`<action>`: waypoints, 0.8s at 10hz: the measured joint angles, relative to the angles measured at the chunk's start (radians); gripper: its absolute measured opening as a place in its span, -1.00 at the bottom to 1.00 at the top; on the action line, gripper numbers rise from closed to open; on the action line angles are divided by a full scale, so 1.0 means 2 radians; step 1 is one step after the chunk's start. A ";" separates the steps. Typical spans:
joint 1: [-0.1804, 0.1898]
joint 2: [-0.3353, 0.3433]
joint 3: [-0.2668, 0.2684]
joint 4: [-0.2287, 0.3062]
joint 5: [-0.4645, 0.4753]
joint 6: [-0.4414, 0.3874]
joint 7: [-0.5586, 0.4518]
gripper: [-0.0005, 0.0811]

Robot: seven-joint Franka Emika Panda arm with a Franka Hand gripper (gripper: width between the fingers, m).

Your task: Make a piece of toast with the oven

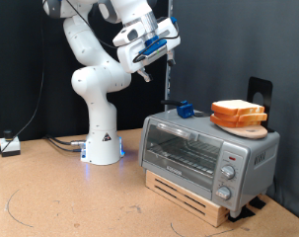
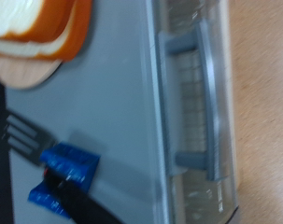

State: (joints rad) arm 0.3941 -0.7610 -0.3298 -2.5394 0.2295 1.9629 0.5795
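Up high, pincer (image 1: 167, 51) above oven (image 1: 203, 150), its opening unclear, pale golden-crusted slices of toast (image 1: 238, 110) on round board (image 1: 250, 128), oven door shut

Exterior view: the arm's upper links run off the top edge; the gripper (image 1: 161, 51) fingertips are too small to resolve. The oven (image 1: 208, 150) knobs carry unreadable markings. Wrist view: blurred throughout; the slices of toast (image 2: 34, 23) are cropped at the upper left corner, the blue-handled fork (image 2: 48, 161) at the bottom edge.
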 joint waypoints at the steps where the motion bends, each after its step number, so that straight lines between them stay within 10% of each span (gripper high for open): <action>1: 0.002 0.003 -0.008 -0.002 0.009 -0.005 -0.005 0.99; 8: 0.009 0.044 -0.029 -0.024 0.033 0.059 -0.054 0.99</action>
State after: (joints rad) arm 0.4129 -0.6727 -0.3884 -2.5883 0.2955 2.0811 0.4719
